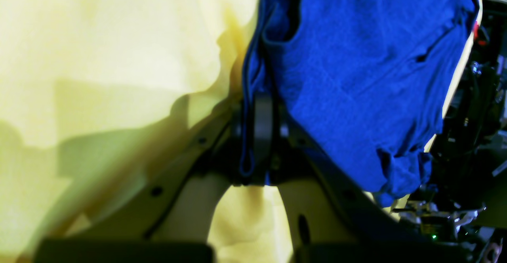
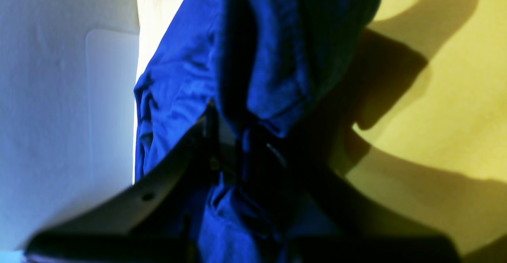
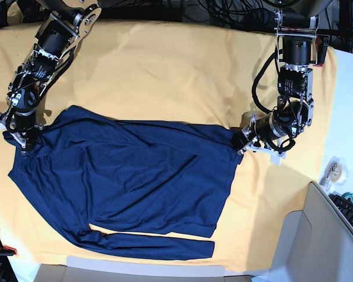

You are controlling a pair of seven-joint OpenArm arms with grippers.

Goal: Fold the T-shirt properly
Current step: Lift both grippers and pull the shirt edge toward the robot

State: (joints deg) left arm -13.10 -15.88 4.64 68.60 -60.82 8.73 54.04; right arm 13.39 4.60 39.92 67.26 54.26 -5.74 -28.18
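Left wrist view: left claw (image 1: 257,136) clamped on a thin bunched edge of the T-shirt (image 1: 356,77), blue cloth spreading up and to the right over the yellow table cloth (image 1: 99,57).

Right wrist view: right claw (image 2: 229,144) closed on a thick fold of the shirt, fabric rising from between the jaws.

Base view: T-shirt (image 3: 135,188) partly folded over the covered worktop, its far edge held up, long axis running side to side between the two claws, one sleeve along the near edge. Left claw (image 3: 242,138) at one end, right claw (image 3: 25,140) at the other; each equally near its own corner, so probably a two-arm lift and fold.
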